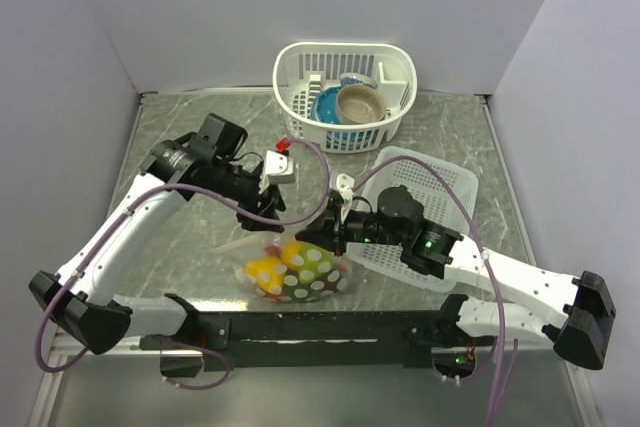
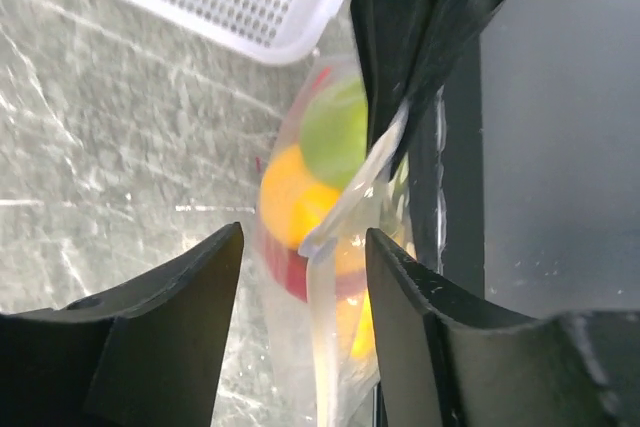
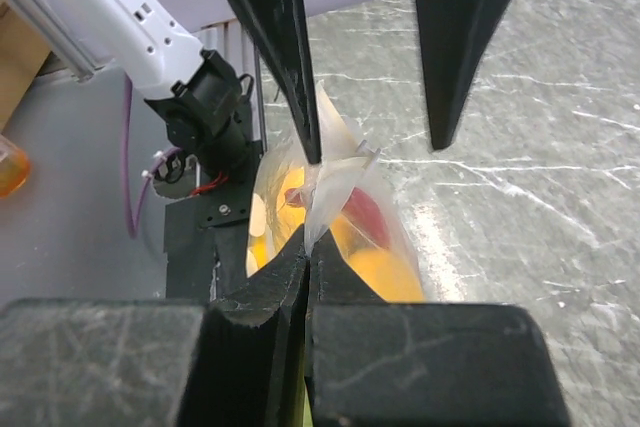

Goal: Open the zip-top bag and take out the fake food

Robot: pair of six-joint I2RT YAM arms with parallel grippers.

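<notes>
Pinching bag [image 1: 295, 269] lip: right end effector [image 3: 308, 247], shut. Left end effector [image 2: 305, 237] wide, lip loose between fingers [image 2: 180, 307]. Bag held above tabletop [image 1: 190, 137] beside flat basket [image 1: 445, 179]. Risk: left grabs both layers, seal won't part, food [image 1: 268, 272] trapped.

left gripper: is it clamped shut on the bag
No: in the left wrist view the left gripper stands open, its fingers apart with the bag between them.

Bright, even light; the zip-top bag [image 2: 335, 277] looks blurred up close.
</notes>
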